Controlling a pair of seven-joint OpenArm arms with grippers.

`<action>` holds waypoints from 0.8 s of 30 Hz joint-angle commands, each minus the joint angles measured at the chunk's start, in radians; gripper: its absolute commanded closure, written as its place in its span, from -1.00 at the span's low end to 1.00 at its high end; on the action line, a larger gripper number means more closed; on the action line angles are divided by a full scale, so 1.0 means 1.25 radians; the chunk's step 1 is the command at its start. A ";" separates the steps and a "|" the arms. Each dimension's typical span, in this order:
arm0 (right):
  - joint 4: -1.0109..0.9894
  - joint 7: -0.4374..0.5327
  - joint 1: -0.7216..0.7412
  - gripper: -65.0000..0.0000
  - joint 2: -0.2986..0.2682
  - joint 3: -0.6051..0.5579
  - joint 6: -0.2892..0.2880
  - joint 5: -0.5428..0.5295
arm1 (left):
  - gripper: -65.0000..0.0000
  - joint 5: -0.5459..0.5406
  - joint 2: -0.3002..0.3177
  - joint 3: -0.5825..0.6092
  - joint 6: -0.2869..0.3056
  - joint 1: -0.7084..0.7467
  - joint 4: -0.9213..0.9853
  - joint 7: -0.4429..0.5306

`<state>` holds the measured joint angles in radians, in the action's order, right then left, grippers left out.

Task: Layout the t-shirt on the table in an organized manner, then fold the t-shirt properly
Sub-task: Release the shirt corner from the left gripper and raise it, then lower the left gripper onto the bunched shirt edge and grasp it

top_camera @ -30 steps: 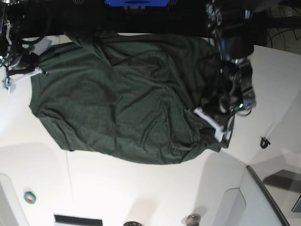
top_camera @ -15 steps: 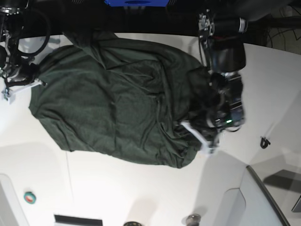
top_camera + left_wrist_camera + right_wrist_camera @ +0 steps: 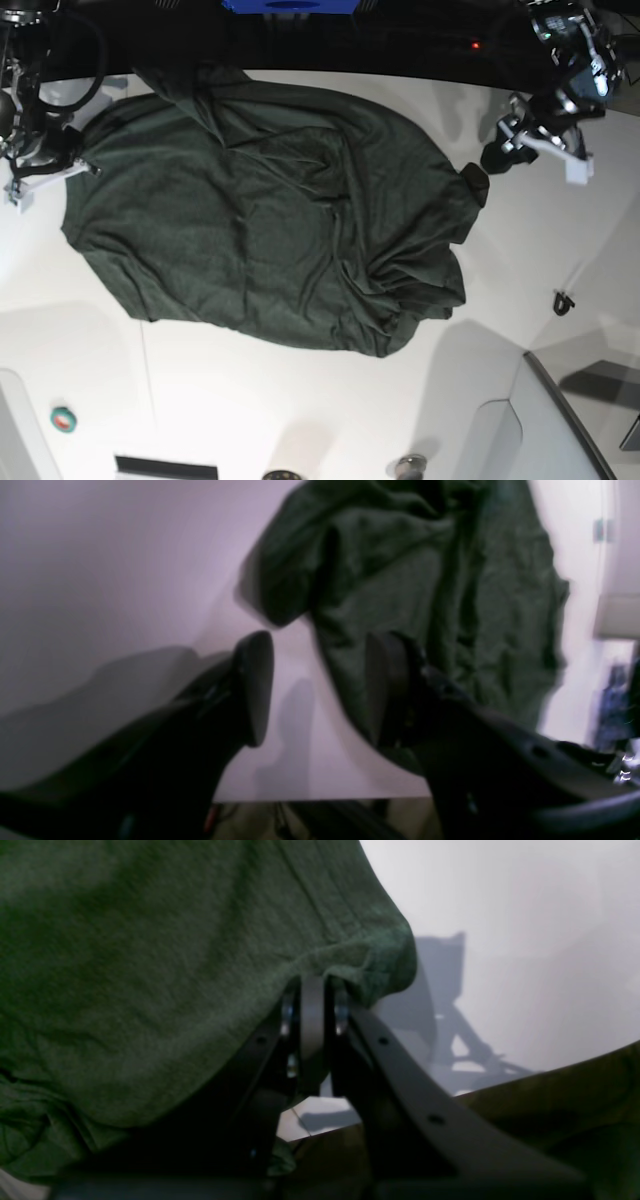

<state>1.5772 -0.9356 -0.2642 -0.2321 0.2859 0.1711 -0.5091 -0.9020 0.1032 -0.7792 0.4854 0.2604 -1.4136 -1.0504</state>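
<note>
Left gripper (image 3: 497, 158) hangs parted beside the t-shirt (image 3: 270, 210).

White surface under soft light, dark strip beyond

A blue box (image 3: 290, 6) sits in the black band along the far edge; a small green-and-red roll (image 3: 63, 419), a black clip (image 3: 564, 301) and a dark slab (image 3: 165, 467) lie at the near and right sides — plus a grey panel (image 3: 560, 430) with a dark rim at the lower right. Shadows fall soft and grey.

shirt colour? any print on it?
Dark green soft fabric t-shirt, plain with no print visible; the base view shows it best.
</note>
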 commanded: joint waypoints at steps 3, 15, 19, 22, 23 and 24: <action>0.013 0.011 0.007 0.96 -0.011 0.004 -0.002 -0.001 | 0.10 -0.046 0.021 -0.001 0.069 -0.009 0.092 0.006; 0.013 0.013 0.011 0.96 -0.011 0.003 -0.002 -0.001 | 0.13 0.468 -0.007 0.165 0.089 0.066 -0.074 0.415; 0.013 0.014 0.013 0.96 -0.011 0.004 -0.002 -0.001 | 0.13 0.730 -0.007 0.234 0.089 0.075 -0.085 0.529; 0.013 0.014 0.013 0.96 -0.011 0.005 -0.002 -0.001 | 0.13 0.825 -0.005 0.240 0.089 0.072 -0.085 0.566; 0.013 0.014 0.013 0.96 -0.010 0.005 -0.002 -0.002 | 0.13 0.843 -0.002 0.237 0.087 0.072 -0.085 0.577; 0.013 0.014 0.013 0.96 -0.010 0.005 -0.002 -0.002 | 0.14 0.855 0.000 0.237 0.087 0.071 -0.085 0.584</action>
<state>1.5772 -0.9306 -0.2554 -0.2314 0.2859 0.1711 -0.5095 0.1761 0.0959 -0.4808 0.5930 0.3485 -1.5032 -0.3389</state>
